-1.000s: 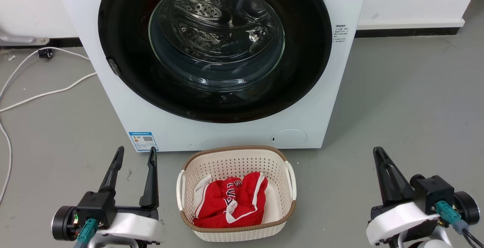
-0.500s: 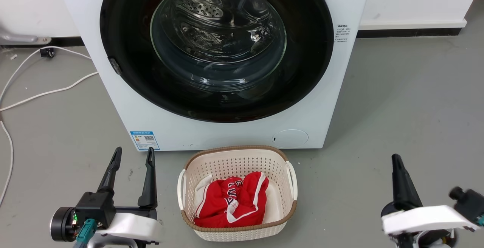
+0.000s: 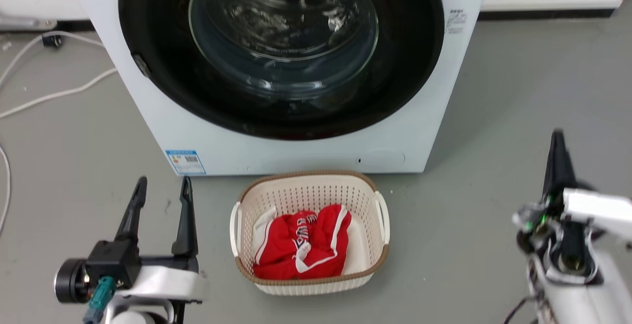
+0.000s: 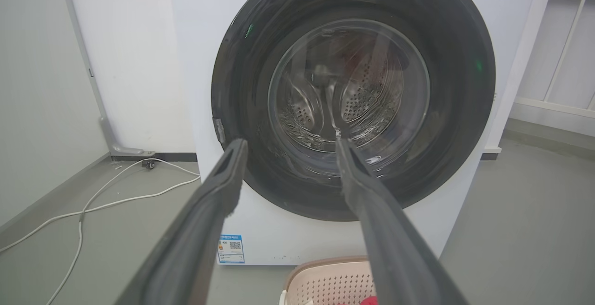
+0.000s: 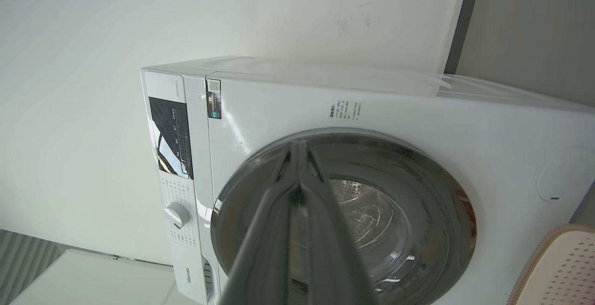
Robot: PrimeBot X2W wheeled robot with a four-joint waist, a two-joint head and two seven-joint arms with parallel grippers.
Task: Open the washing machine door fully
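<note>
Hovering well short of shut washing machine door [image 3: 410, 42] | left hand [image 3: 163, 182] released | right hand [image 3: 558, 136] clenched

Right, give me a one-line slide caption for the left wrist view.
Open left gripper facing the shut washing machine door, laundry basket just below.

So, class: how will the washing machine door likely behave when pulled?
The washing machine door looks rigid, so it should swing as one piece. Its glossy black surface is probably slippery. Its bulging glass centre suggests some weight.
</note>
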